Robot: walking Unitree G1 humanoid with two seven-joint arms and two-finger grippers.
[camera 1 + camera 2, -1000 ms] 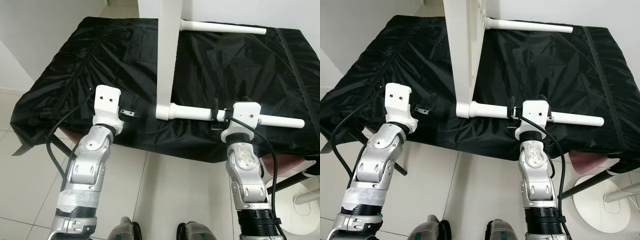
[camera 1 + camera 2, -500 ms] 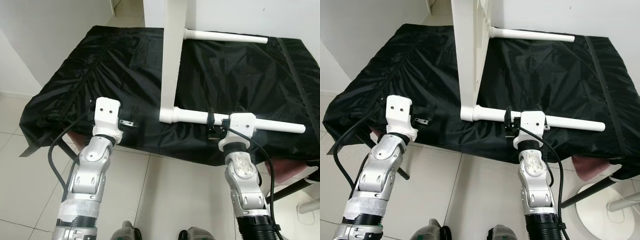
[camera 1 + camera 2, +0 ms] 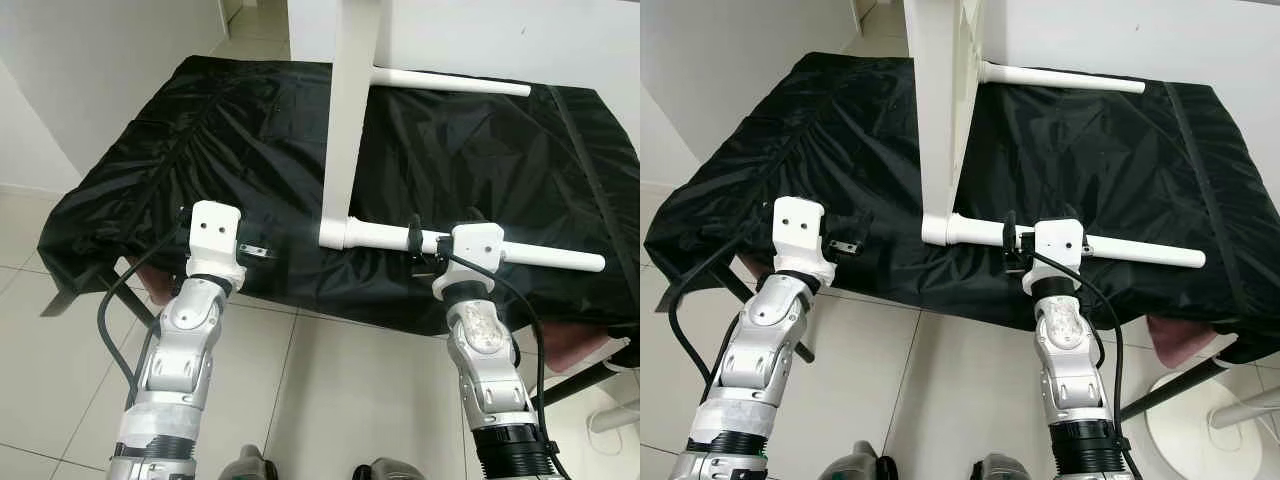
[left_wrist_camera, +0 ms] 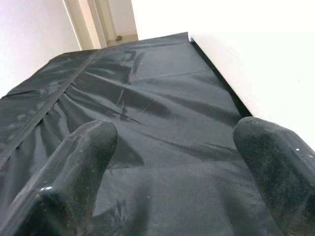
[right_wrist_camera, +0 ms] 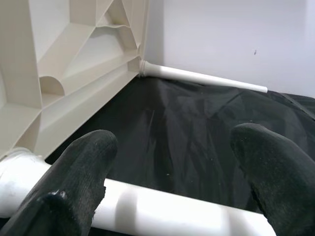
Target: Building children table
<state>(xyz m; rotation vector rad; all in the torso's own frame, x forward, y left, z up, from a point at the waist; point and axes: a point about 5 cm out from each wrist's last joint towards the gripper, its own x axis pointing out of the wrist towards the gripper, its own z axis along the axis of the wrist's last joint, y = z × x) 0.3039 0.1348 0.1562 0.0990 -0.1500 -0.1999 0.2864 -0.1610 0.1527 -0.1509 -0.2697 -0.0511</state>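
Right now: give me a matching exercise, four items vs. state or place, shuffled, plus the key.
Items:
1. left gripper
2. right gripper
3. far white leg
4. white tabletop

States:
A. standing on edge on the black cloth
B. open over bare cloth
C. lying by the wall
D. open over the near white leg

Pairs: 1-B, 2-D, 3-C, 4-A

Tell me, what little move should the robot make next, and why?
Probably turn the right gripper to straddle the near table leg. Its fingers stand open, spaced along that white leg, which is already fitted into the tabletop standing on edge.
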